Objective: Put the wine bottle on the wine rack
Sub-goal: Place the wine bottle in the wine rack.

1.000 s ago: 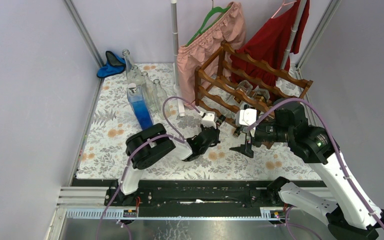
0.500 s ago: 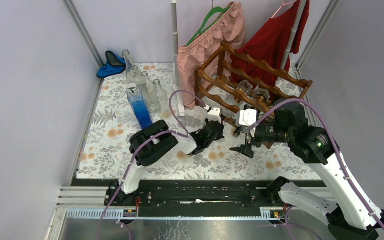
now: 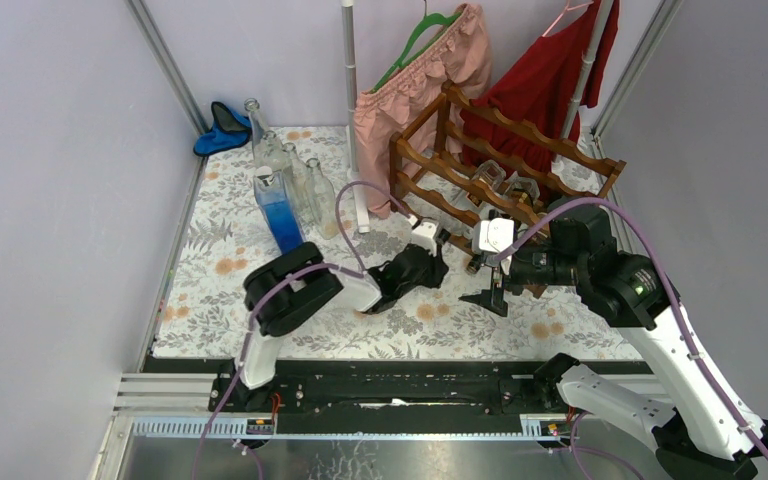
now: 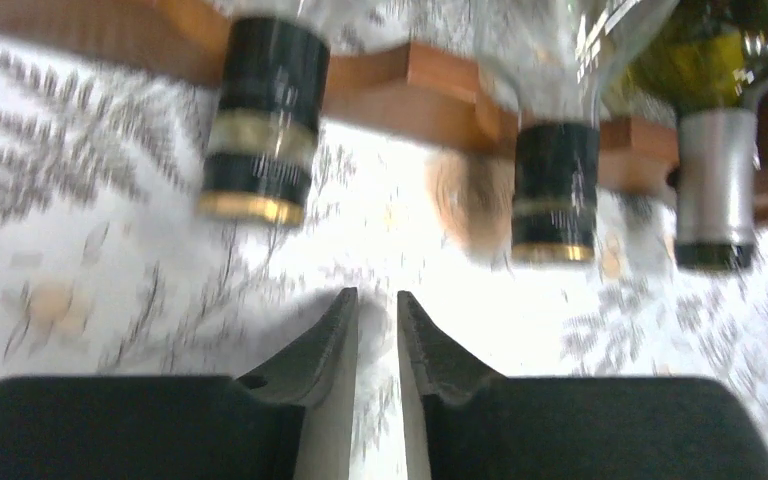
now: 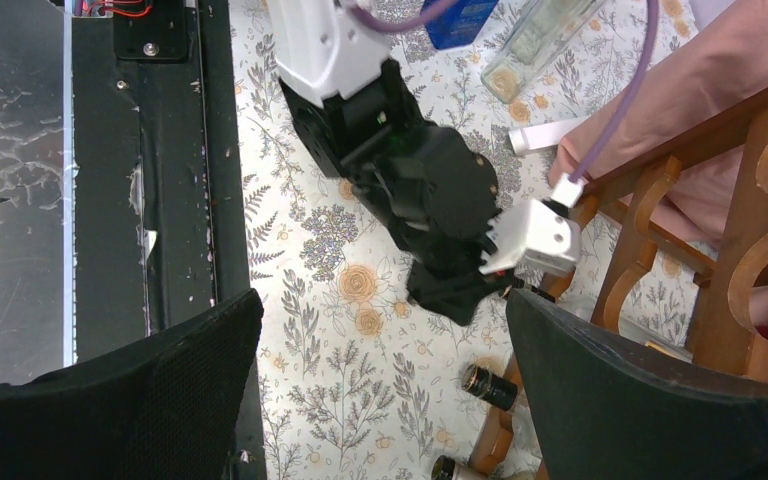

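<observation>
Now the left gripper [image 4: 378, 296] sits about as close to the wine rack [image 3: 505, 165] as it did 1 s ago. From the top cam, its arm has only shifted a little. The right arm has not moved at all.

The left gripper's fingers [image 4: 335, 335] are almost together, w/ only a thin gap and nothing in it. The right gripper [image 5: 382, 296] is spread wide and also holds nothing. It hangs just in front of the rack, next to the left one.

The left wrist cam shows 3 bottles lying in the rack's low row, their necks poking out at the cam. They are the gold-band bottle [image 4: 260, 120], the black-cap bottle [image 4: 555, 190] and the silver-cap bottle [image 4: 715, 190]. That pic is blurry, so I can't tell how deep each one sits.

I think a wine bottle is already on the rack, since both grippers are empty. The left gripper aims between the first 2 necks. Maybe it will nudge one in, but I can't be sure.

More bottles stand far off on the left of the table, some clear bottles [image 3: 305, 180] and a blue bottle [image 3: 280, 215]. No gripper is near them.
</observation>
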Tool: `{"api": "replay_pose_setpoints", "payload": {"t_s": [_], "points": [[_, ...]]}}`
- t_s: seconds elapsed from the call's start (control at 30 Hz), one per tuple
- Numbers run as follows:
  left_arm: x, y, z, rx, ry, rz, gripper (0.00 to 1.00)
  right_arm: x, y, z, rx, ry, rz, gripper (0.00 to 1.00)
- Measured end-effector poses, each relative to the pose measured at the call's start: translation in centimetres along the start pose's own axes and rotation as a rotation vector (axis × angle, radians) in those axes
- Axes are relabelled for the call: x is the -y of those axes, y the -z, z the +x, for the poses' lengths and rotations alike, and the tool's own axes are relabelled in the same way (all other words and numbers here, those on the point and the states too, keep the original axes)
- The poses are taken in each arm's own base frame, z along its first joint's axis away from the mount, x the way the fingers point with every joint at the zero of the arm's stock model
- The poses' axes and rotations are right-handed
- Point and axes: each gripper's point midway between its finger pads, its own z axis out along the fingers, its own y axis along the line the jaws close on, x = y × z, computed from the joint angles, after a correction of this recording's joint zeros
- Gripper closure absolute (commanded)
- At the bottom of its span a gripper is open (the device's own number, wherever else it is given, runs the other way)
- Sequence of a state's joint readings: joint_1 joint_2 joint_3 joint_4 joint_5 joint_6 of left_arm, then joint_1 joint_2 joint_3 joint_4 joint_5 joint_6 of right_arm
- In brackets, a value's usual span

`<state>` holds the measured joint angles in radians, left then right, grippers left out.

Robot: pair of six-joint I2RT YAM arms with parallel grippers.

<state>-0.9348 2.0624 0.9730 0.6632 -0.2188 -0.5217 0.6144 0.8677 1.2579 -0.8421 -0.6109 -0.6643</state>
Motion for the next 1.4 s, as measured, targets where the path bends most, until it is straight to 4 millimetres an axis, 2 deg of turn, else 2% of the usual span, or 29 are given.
{"api": "replay_pose_setpoints", "payload": {"t_s": [0.1, 0.17, 0.27, 0.43, 0.73, 1.1, 1.4], "points": [[0.0, 3.0, 1.0, -0.051, 0.016, 0.042, 0.61, 0.0, 0.0, 0.0, -0.001, -0.001, -0.001, 0.0], [0.0, 4.9, 1.0, -0.066, 0.025, 0.054, 0.55, 0.0, 0.0, 0.0, -0.002, -0.002, -0.001, 0.0], [-0.1, 5.9, 0.3, -0.071, 0.024, 0.045, 0.55, -0.1, 0.0, 0.0, -0.001, -0.002, -0.002, 0.0], [-2.4, 4.5, 1.0, -0.137, 0.025, -0.032, 0.65, -0.1, -0.1, 0.2, -0.005, -0.007, -0.006, 0.0], [-4.1, 1.2, -1.1, -0.114, 0.01, -0.091, 0.67, -0.1, -0.1, 0.2, -0.005, -0.009, -0.004, 0.0], [-3.8, -0.4, -1.7, -0.126, -0.022, -0.058, 0.72, -0.2, -0.1, 0.5, -0.008, -0.012, -0.006, 0.0], [-3.0, -1.3, -1.8, -0.133, -0.028, -0.022, 0.69, -0.3, -0.2, 0.6, -0.011, -0.013, -0.008, 0.0]]}}
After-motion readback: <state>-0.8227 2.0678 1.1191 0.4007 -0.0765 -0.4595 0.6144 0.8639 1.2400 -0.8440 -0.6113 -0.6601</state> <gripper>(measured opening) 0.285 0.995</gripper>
